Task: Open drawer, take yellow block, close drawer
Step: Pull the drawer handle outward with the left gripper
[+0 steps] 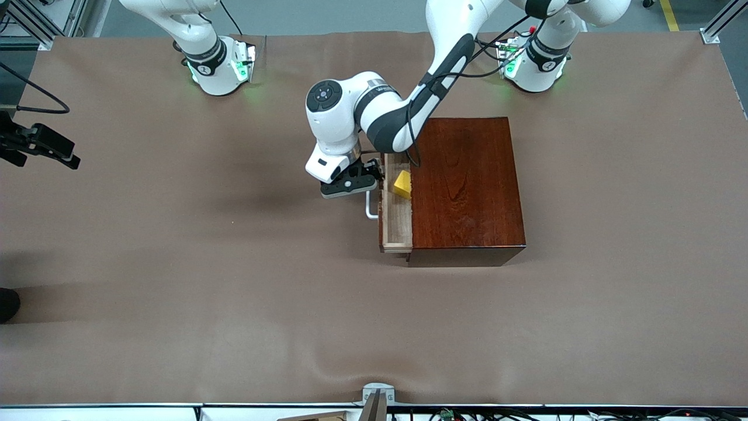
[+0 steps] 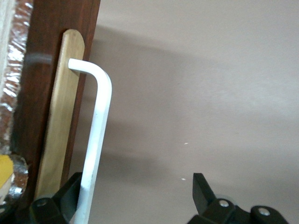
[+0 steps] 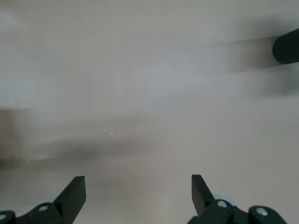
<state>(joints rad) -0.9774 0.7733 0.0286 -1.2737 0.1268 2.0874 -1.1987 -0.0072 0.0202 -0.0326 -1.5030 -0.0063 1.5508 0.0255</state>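
The dark reddish-brown wooden box (image 1: 467, 187) stands mid-table. Its drawer (image 1: 397, 225) is pulled out a short way toward the right arm's end, and the yellow block (image 1: 402, 183) lies in the exposed strip. My left gripper (image 1: 369, 174) is open at the drawer front. In the left wrist view the white loop handle (image 2: 96, 140) runs between the open fingers of that gripper (image 2: 135, 191), close against one finger (image 2: 70, 191). A sliver of the yellow block (image 2: 4, 170) shows there too. My right gripper (image 1: 69, 156) waits open over bare table at the right arm's end (image 3: 138, 191).
The brown table cover (image 1: 234, 280) spreads wide around the box. A black rounded object (image 1: 9, 304) sits at the table's edge at the right arm's end and shows in the right wrist view (image 3: 287, 46). A grey mount (image 1: 377, 397) stands at the table's near edge.
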